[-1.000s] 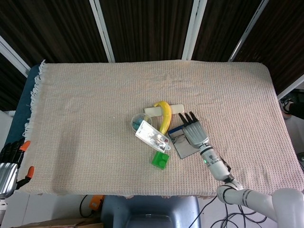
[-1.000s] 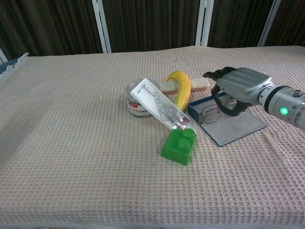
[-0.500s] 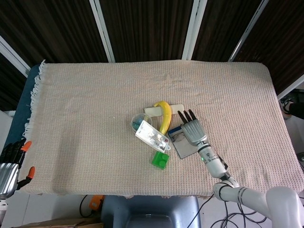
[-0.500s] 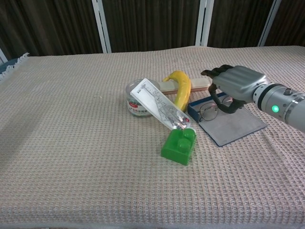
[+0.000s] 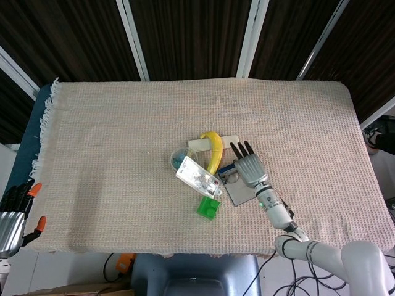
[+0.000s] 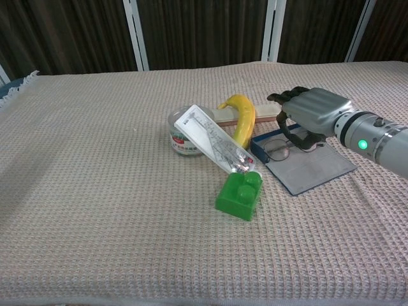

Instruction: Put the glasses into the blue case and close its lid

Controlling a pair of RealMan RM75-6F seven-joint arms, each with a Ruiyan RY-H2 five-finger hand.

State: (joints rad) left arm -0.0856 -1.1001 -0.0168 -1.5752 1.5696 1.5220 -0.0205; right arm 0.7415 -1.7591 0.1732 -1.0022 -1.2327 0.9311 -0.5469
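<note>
Over the last second the right hand [image 6: 312, 113] has shifted the glasses [image 6: 278, 148] a little sideways, and they still sit in the open blue case [image 6: 306, 167] beside the banana [image 6: 242, 118]. Its fingers [image 6: 288, 131] are still curled on the frame. The left hand [image 5: 11, 216] hangs idle off the surface, empty, fingers apart; release and lid-closing remain.

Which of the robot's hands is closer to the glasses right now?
The right hand. It hovers right over the glasses, while the left hand hangs off the table's far left edge.

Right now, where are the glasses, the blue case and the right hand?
glasses [image 6: 278, 149], chest view, on the near lens.
blue case [image 6: 313, 169], chest view, on its open grey lid.
right hand [image 6: 310, 112], chest view, on the back of the hand.
</note>
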